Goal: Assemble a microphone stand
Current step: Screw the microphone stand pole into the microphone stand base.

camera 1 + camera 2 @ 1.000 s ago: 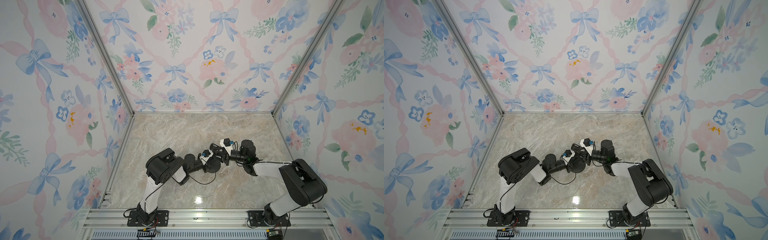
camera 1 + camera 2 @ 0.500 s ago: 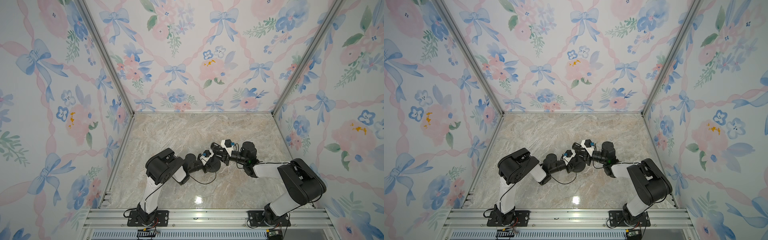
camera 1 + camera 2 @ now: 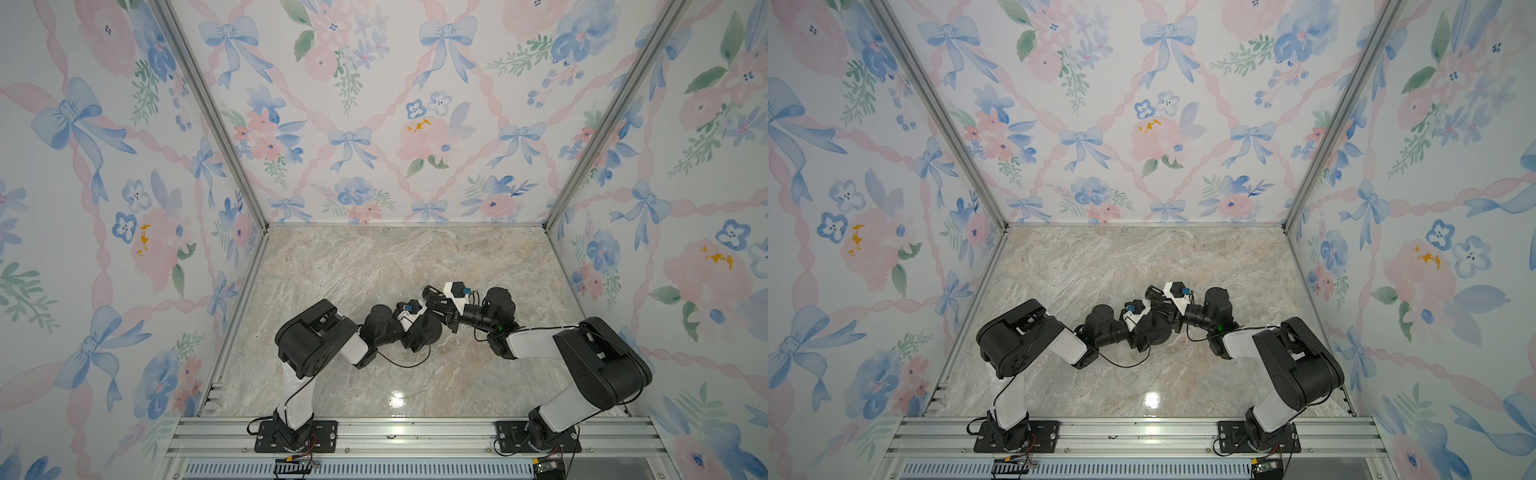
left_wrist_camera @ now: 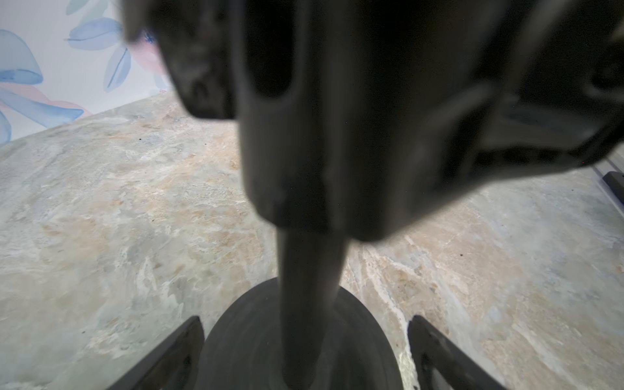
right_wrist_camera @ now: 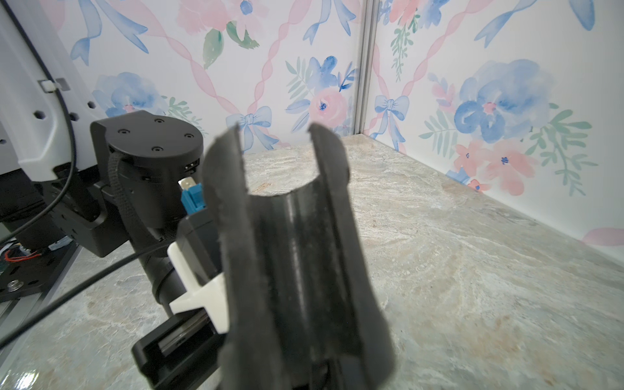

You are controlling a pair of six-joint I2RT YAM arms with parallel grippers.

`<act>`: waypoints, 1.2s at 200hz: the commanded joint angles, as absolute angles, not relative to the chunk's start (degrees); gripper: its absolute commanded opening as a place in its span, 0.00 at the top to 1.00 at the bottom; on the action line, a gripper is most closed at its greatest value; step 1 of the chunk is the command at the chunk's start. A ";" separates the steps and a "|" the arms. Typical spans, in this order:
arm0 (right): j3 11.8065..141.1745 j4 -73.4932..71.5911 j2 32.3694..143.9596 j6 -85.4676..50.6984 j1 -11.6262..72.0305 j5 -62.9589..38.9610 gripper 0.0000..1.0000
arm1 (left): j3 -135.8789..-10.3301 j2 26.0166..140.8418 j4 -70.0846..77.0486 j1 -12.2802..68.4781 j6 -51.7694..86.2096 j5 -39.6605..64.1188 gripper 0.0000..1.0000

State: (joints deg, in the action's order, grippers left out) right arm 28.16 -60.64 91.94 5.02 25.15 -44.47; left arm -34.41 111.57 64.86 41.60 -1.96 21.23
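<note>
Fingers (image 4: 175, 358) of the left gripper (image 4: 305, 320) stand spread wide, low over the tabletop (image 4: 101, 202), flanking the microphone stand's disc base (image 4: 243, 341); its rod (image 4: 310, 270) rises from its centre, right gripper (image 3: 441, 311) fingers clamping the C-shaped clip (image 5: 293, 253).

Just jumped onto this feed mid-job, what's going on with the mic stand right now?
Both arms meet mid-way across the marble tabletop. The rod stands upright at the centre of the disc base, which rests on the table. The right gripper looks closed on the C-shaped clip at the rod's top. The left gripper is open, its fingers either side of the base without gripping it. Whether the rod is fully seated cannot be told.
</note>
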 commanded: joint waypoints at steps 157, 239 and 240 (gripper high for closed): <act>23.02 -54.23 86.74 6.11 33.84 -23.47 1.00 | -33.02 114.34 56.19 40.14 -5.08 20.81 0.07; 24.82 -51.78 87.69 4.45 37.84 -14.24 1.00 | -31.46 114.91 55.38 40.83 -8.90 21.70 0.16; 24.89 -51.60 87.66 4.42 37.99 -13.84 1.00 | -31.46 114.98 55.38 40.80 -8.85 21.75 0.16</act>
